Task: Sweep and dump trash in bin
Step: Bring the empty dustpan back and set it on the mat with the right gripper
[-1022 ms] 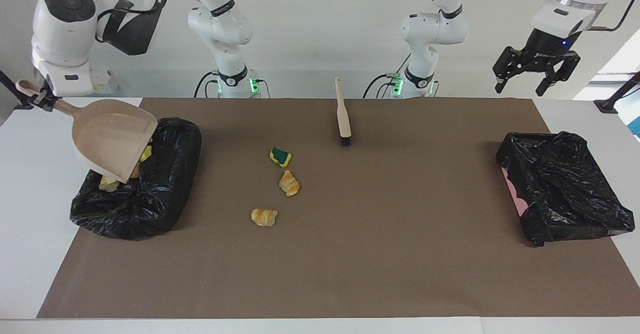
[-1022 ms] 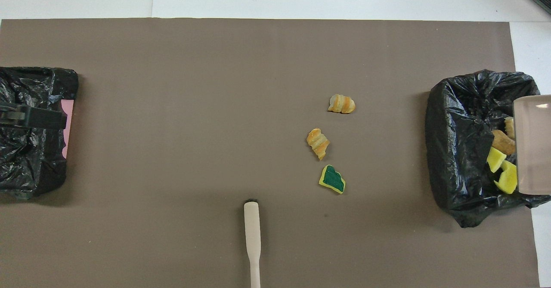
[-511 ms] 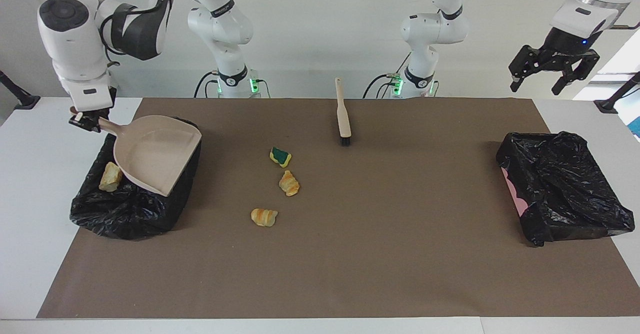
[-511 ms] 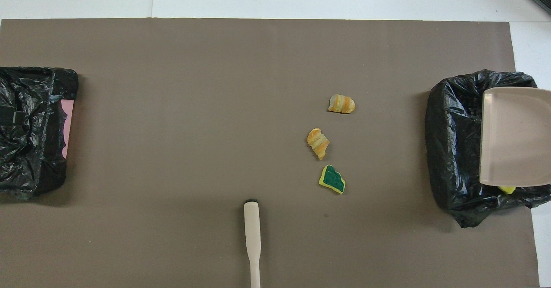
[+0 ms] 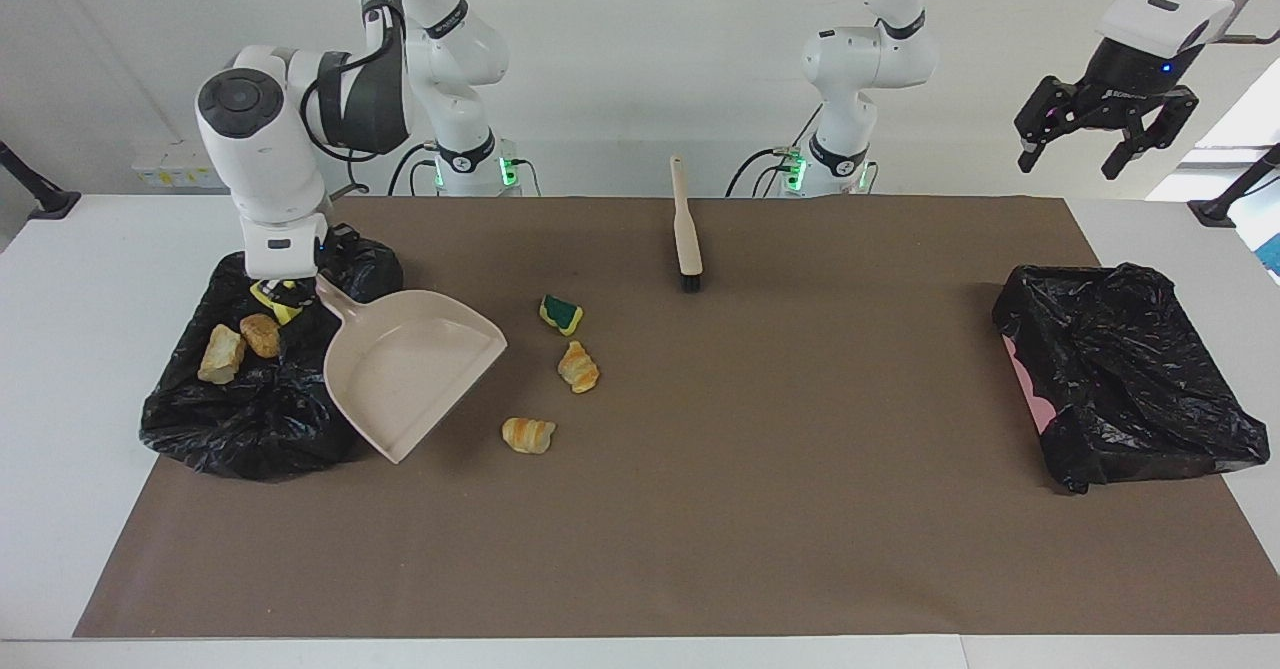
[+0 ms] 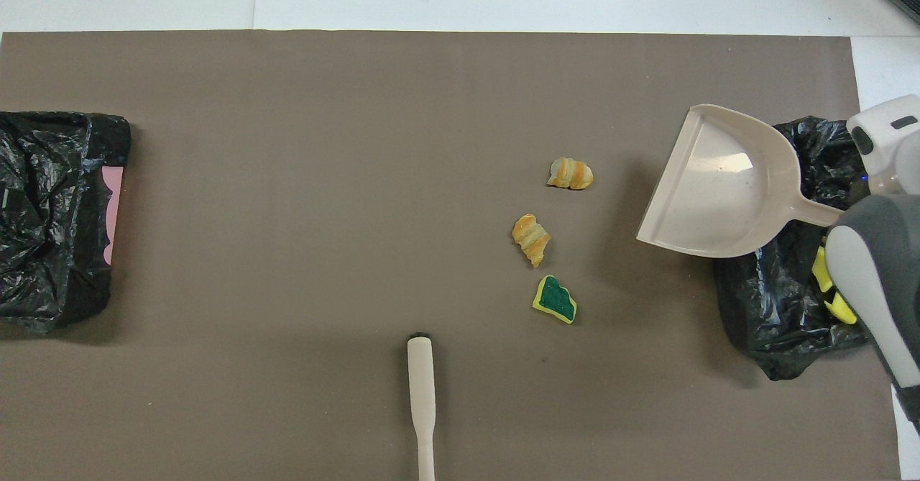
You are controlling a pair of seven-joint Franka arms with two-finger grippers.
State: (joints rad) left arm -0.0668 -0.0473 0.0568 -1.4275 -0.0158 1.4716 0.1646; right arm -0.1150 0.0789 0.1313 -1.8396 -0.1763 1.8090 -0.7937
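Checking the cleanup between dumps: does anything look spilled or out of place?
Nothing spilled. Three trash bits lie unswept on the mat. The right gripper holds the empty dustpan; the left gripper waits open, raised.

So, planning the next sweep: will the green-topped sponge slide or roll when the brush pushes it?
The green-topped sponge lies flat on the brown mat, so it probably slides rather than rolls. It looks small and foamy, so likely light; it may flip if pushed fast.
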